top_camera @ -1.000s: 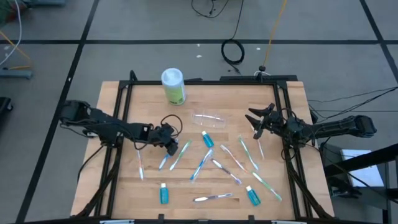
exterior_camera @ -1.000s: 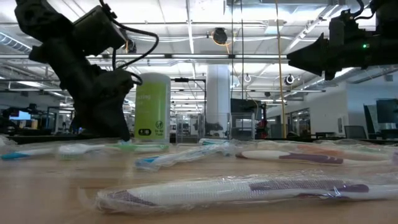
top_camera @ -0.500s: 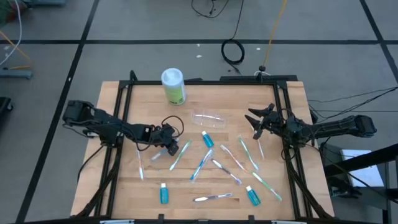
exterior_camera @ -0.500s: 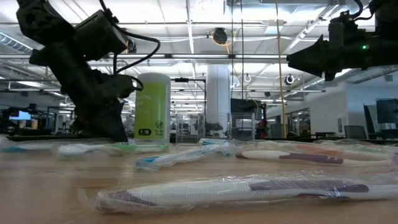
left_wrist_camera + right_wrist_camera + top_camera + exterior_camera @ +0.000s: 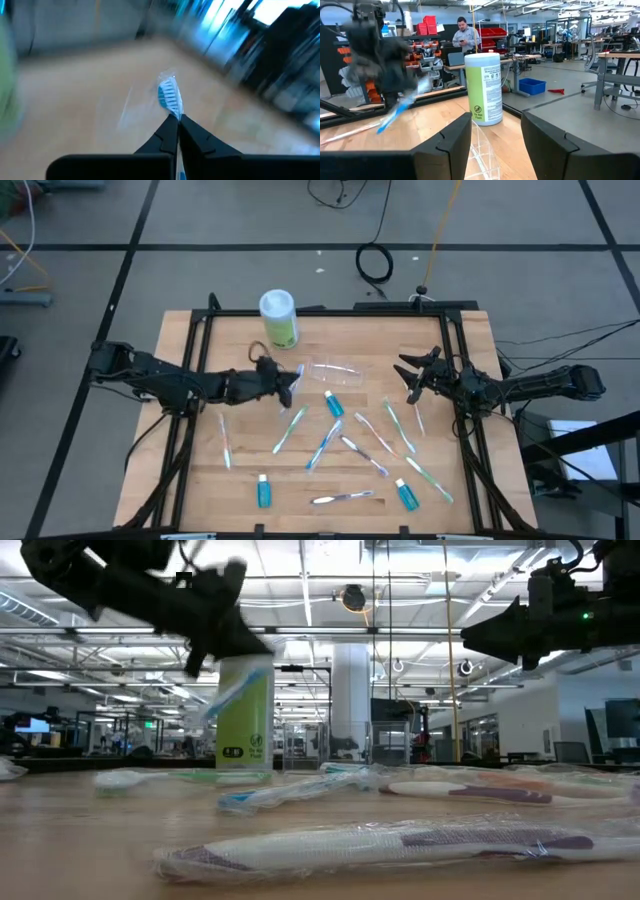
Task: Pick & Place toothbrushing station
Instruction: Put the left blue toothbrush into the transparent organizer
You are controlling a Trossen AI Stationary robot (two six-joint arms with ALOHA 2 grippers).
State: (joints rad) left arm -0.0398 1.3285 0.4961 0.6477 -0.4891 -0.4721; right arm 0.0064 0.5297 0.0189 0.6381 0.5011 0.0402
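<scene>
Blue-bristled and wrapped in clear film, a toothbrush is pinched in the left hand, lifted off the wooden worktop. Near the front edge lie two blue tubes, with more toothbrushes scattered around the middle. Farther back, the clear holder stands upright just beside the left hand. The right hand hovers with fingers wide and holds nothing. At the far side stands a green canister.

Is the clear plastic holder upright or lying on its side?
Upright: the clear plastic holder stands on the table, showing a long outline from above.
</scene>
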